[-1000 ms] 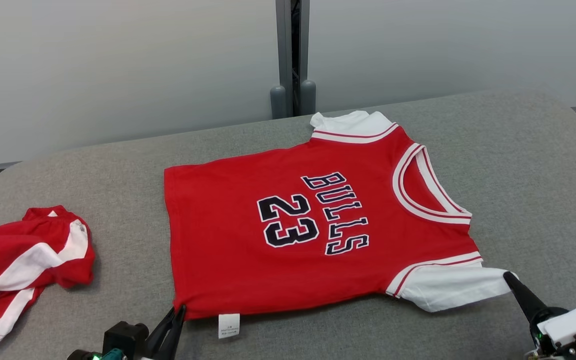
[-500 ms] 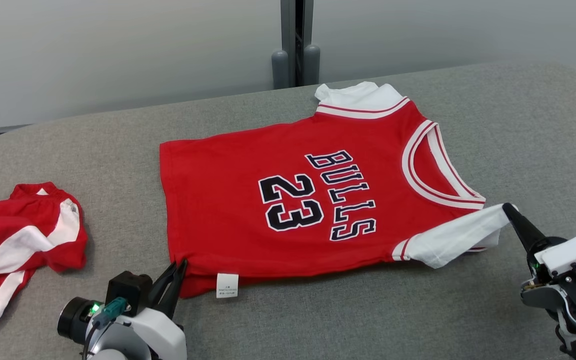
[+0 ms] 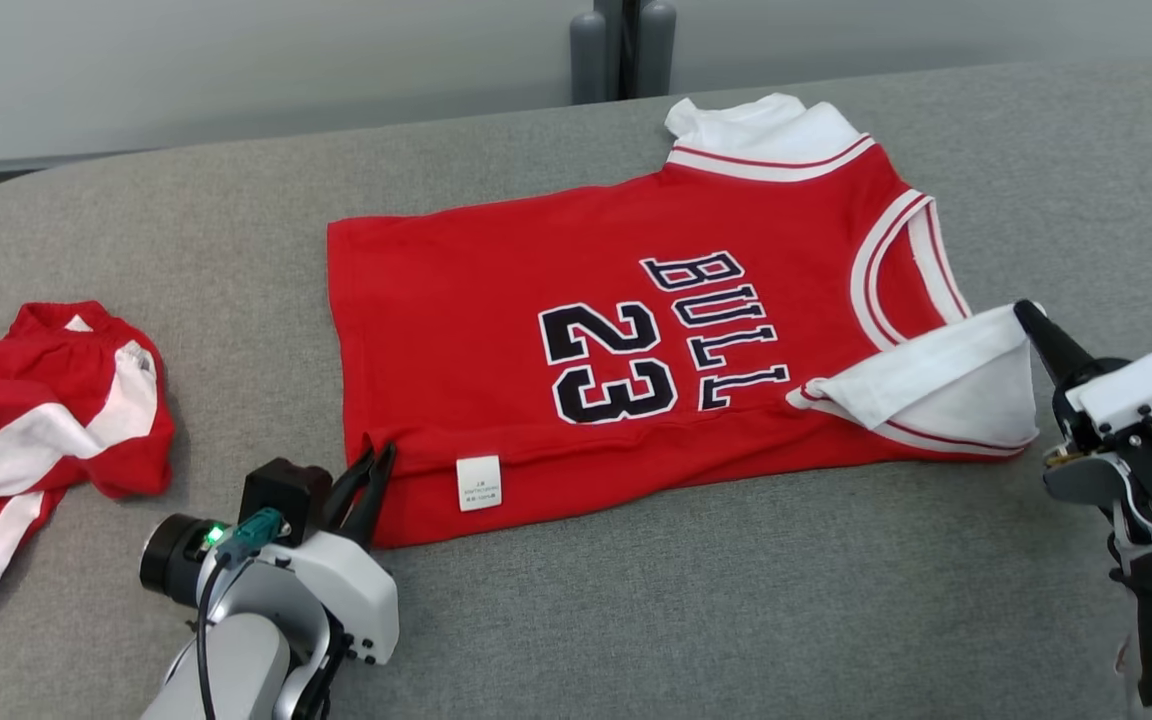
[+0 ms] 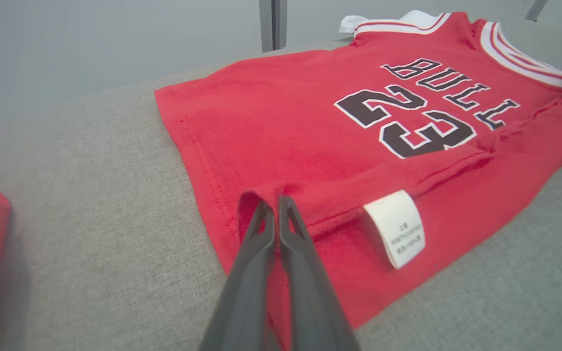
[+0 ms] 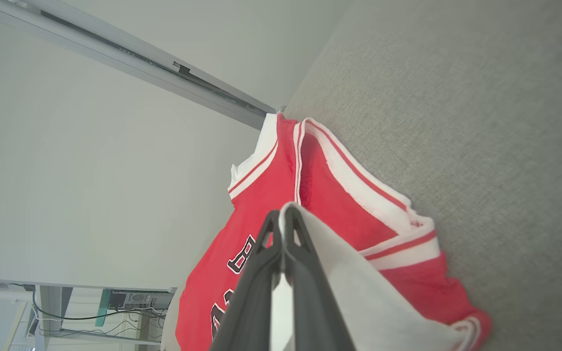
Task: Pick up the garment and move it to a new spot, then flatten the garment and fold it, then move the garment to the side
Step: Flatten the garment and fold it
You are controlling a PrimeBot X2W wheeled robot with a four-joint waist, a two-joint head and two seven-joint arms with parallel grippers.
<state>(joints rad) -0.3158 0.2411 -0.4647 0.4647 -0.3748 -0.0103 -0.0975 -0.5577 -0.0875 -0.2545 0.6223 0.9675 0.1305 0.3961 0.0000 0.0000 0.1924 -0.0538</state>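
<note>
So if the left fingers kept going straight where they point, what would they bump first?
The red jersey itself. The left fingers are shut on its near corner, and more of its red cloth lies straight ahead, though depth is hard to judge.

You are working over a grey fabric-covered surface [image 3: 736,600], woven and matte, rounded at its far-left corner and evenly lit, with only soft shadows on it. Behind it stand pale grey wall panels [image 3: 236,60], split by a dark vertical post [image 3: 626,40] with two rounded grey caps [image 3: 588,55] at its foot. In the right wrist view, low in the corner, you can make out a desk frame [image 5: 47,302] with trailing cables [image 5: 66,317] beneath it.
</note>
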